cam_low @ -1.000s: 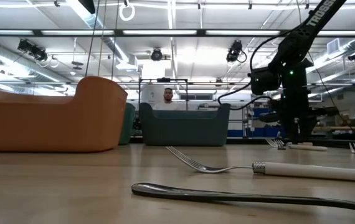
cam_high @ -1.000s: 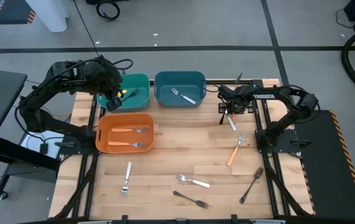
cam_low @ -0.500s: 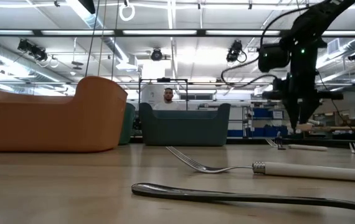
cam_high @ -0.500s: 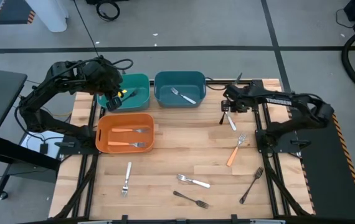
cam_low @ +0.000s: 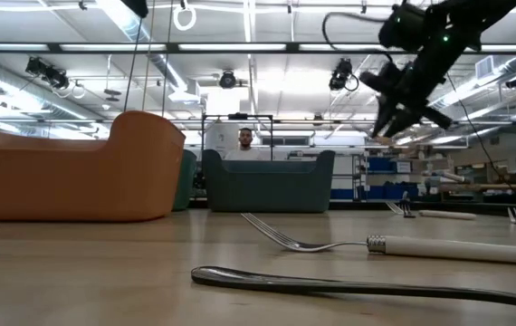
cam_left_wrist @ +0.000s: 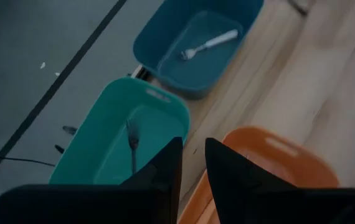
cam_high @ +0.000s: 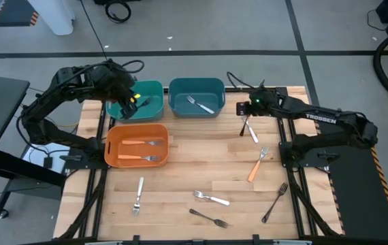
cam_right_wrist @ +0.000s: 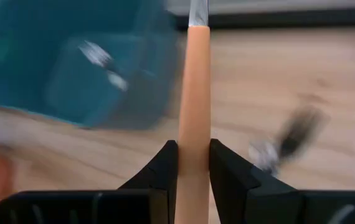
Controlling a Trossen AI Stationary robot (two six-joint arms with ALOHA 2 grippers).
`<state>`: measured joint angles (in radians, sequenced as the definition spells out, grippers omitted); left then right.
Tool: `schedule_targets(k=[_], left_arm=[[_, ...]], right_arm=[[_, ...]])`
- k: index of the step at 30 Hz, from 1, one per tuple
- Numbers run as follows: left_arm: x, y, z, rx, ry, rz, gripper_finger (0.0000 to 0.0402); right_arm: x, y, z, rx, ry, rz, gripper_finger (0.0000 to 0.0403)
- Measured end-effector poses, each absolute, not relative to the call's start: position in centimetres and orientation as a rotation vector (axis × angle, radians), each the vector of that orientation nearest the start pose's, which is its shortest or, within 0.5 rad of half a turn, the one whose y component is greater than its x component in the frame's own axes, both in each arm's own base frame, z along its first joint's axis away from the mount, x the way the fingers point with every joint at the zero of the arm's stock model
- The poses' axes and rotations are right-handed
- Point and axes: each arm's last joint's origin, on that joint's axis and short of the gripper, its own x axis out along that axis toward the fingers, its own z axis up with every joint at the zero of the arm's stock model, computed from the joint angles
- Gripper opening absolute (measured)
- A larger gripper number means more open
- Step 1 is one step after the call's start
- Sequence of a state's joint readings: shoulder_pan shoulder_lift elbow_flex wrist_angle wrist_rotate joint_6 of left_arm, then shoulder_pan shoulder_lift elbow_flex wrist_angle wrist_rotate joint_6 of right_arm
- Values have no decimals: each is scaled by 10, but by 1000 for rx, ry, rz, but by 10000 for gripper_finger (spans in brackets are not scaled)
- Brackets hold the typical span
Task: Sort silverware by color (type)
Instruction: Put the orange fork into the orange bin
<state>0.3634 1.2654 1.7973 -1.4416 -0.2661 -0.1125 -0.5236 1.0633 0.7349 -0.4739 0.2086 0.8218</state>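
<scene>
the left tool [cam_high: 127, 102] hung over the teal bin [cam_high: 152, 92], fingers narrow and, as far as the wrist view showed, empty. the right tool [cam_right_wrist: 193, 163] hung above the bench [cam_high: 180, 170] near the blue bin [cam_high: 195, 86], clamped on an orange-handled fork [cam_right_wrist: 194, 93]. light, stiff and slim, it looked best gripped mid-handle. other forks lay scattered on the bench.

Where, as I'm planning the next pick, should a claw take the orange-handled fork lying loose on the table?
Grip the orange-handled fork mid-handle, coming straight down and closing across its diagonal line. It lies flat and alone on bare wood, and the handle is its thickest part. The right claw is nearest but is shut on another orange fork.
</scene>
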Motion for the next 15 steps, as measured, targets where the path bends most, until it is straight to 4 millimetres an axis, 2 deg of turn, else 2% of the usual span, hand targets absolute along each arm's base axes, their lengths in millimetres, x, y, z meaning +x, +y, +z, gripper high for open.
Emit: schedule_targets(k=[4,8,15], left_arm=[[182,77,457,-224,797,676,80],[201,84,455,-224,749,675,80],[249,103,444,-179,671,657,80]], right_arm=[[192,-111,258,746,344,-880,78],[205,-109,272,655,198,-783,78],[226,-106,288,439,35,-667,78]])
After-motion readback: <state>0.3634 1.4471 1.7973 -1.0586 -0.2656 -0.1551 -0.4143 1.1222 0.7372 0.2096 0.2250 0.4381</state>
